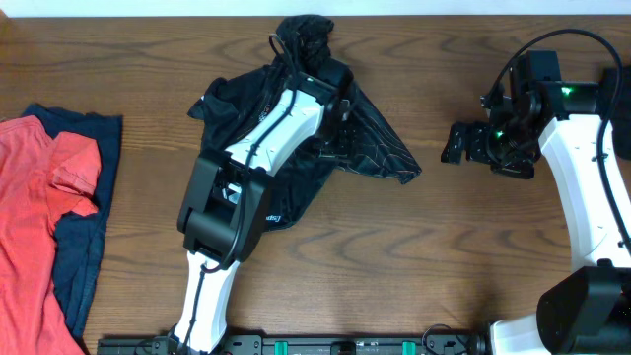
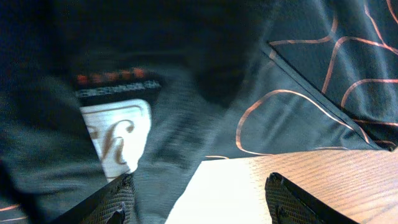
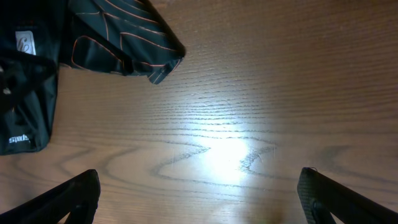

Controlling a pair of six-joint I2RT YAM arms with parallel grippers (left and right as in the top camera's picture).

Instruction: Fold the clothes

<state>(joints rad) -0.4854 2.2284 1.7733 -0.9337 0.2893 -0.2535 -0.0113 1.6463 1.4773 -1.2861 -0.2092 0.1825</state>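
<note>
Wooden table (image 1: 414, 256) bearing the clothes. The black jersey (image 1: 380, 143) lies crumpled at centre, toward the far edge, partly under the left arm. The red top (image 1: 30, 197) overlaps the navy top (image 1: 84, 266) at the left edge, both loosely spread. Left gripper (image 2: 199, 202): jaws parted at the jersey's edge, clamping nothing. Right gripper (image 3: 199, 199): spread wide over bare wood, well apart from the jersey. No garment appears folded; the whole task seems to remain.
</note>
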